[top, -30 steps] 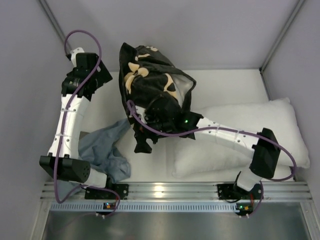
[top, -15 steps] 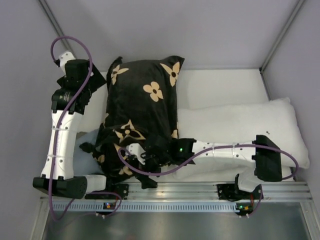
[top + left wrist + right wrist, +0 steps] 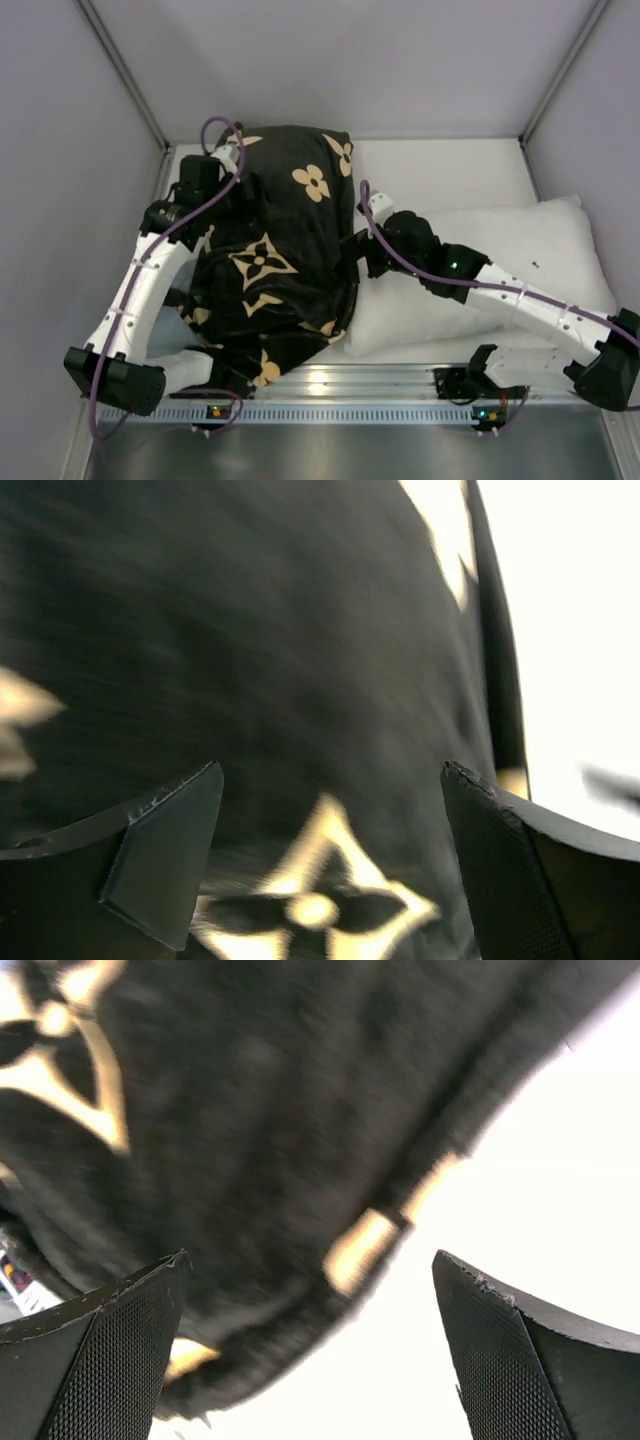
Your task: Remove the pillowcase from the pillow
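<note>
The black pillowcase (image 3: 280, 250) with tan flowers lies spread and plump across the left half of the table. It fills the left wrist view (image 3: 250, 660) and the upper left of the right wrist view (image 3: 230, 1110). The task's pillow is hidden; I cannot tell if it is inside the case. My left gripper (image 3: 235, 185) hovers open over the case's far left part, its jaws (image 3: 330, 770) apart above a flower motif. My right gripper (image 3: 358, 252) is open and empty at the case's right edge, its jaws (image 3: 310, 1258) apart over the black hem and white fabric.
A plain white pillow (image 3: 500, 255) with a tiny dark speck lies at the right, partly under the right arm. Grey walls close in the left, back and right. A metal rail (image 3: 380, 380) runs along the near edge.
The pillowcase went from bunched up on the right gripper to lying spread at the left. The right gripper drew back right. The left arm swung in over the case.
</note>
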Motion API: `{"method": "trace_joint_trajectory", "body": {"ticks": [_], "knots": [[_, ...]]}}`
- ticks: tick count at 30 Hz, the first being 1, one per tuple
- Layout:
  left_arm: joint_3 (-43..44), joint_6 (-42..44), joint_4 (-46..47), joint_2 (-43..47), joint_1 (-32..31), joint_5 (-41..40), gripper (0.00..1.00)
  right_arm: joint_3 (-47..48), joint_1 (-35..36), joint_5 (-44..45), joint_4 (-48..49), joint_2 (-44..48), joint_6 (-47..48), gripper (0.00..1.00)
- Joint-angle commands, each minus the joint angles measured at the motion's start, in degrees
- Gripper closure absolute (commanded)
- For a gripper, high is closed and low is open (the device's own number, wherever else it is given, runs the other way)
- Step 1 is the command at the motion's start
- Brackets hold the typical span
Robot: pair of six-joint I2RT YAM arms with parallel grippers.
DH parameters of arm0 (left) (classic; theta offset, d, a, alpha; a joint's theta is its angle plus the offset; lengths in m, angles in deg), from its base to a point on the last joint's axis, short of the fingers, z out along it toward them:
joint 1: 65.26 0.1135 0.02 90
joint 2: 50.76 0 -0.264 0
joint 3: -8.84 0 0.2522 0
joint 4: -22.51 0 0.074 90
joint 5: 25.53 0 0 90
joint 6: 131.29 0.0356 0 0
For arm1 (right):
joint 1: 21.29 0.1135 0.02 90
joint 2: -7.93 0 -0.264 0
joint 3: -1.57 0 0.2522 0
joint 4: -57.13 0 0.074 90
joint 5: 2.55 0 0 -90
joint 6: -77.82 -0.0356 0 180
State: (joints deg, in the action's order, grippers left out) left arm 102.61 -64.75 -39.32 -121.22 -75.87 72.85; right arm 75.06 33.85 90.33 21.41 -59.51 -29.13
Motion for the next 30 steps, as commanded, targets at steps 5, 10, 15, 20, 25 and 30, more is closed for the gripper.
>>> {"method": "trace_joint_trajectory", "body": {"ticks": [5, 10, 15, 20, 25, 30], "knots": [[-10.03, 0.27, 4.66, 9.1, -17.42, -1.6, 0.01, -3.82, -8.36, -6.01, 0.6, 4.25, -6.86, 0.01], [-10.84, -2.89, 4.57, 12.18, -18.74, -15.73, 0.01, -3.39, -8.99, -15.45, 2.61, -1.37, -5.29, 0.01], [-9.26, -7.03, 3.61, 10.26, -18.74, -26.83, 0.05, 2.13, -9.08, -17.1, 8.14, -10.33, -6.78, 0.0], [-10.13, -5.81, 3.43, 10.16, -18.74, -26.4, 0.06, 10.4, -9.08, -25.02, 11.85, -24.1, -8.27, 0.01], [-11.27, -4.05, 3.6, 12.97, -18.66, -25.18, 0.06, 24.28, -9.34, -27.57, 13.68, -35.99, -8.8, 0.01], [-11.36, -3.08, 3.34, 15.17, -18.66, -26.65, 0.06, 34.93, -11.01, -12.46, 4.49, -37.34, -5.91, 0.01]]}}
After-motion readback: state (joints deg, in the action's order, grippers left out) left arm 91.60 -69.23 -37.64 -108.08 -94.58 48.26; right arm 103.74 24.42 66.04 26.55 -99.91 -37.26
